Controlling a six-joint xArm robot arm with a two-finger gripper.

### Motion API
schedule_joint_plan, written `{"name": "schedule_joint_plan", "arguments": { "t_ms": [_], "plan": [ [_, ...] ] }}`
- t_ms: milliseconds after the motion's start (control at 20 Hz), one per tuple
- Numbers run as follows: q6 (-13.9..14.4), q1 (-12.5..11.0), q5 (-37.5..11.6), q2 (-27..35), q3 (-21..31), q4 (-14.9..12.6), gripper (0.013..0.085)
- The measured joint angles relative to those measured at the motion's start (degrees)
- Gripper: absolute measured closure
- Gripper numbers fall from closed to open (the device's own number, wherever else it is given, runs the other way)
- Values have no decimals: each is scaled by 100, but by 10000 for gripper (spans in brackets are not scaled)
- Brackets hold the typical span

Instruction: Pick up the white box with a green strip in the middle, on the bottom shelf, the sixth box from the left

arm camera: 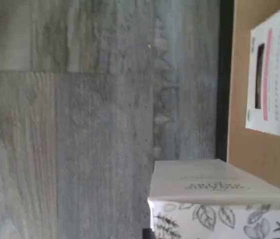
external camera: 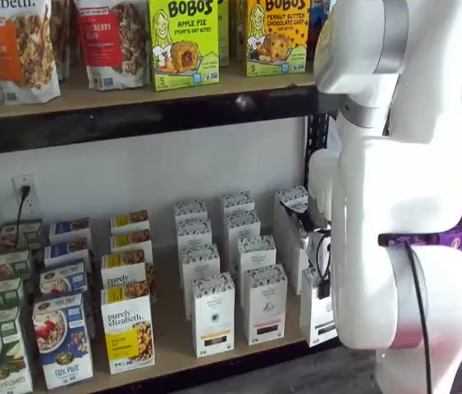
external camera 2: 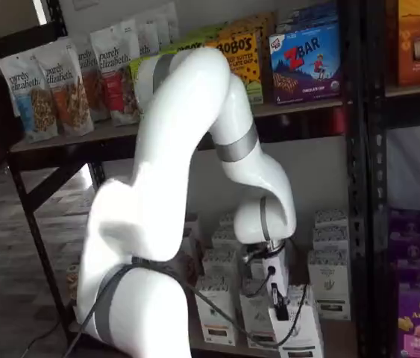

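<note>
The white box with its black-speckled leaf print fills the near part of the wrist view and juts out past the black front rail of the bottom shelf, over the floor. Its green band shows low on its front in the second shelf view. In both shelf views the box stands at the shelf's front edge under the gripper. The black fingers are closed on its top, with a cable beside them.
A like carton with a pink band stands further back on the shelf. Rows of like white cartons and granola boxes fill the bottom shelf. Grey plank floor lies in front. The white arm blocks the shelf's right part.
</note>
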Motion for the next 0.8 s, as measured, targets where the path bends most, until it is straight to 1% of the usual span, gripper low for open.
{"name": "schedule_joint_plan", "arguments": {
  "t_ms": [50,100,250,300,350,450,500,600,650,700,800],
  "plan": [
    [40,39,-42,-176,210,0,490],
    [-6,80,-59,-325,378,91,490],
    [-293,256,86,-880,870,572,490],
    [-335,321,171,-1095,1035,682,490],
    [-248,375,227,-1323,1214,646,490],
    [67,445,235,-1768,1560,386,490],
    [143,492,290,-2023,1728,346,490],
    [33,613,536,-2511,1993,575,490],
    [-91,686,738,-2789,2102,780,490],
    [-179,739,892,-3011,2183,926,490],
    [-268,835,1249,-3505,2332,1116,490]
  ]
}}
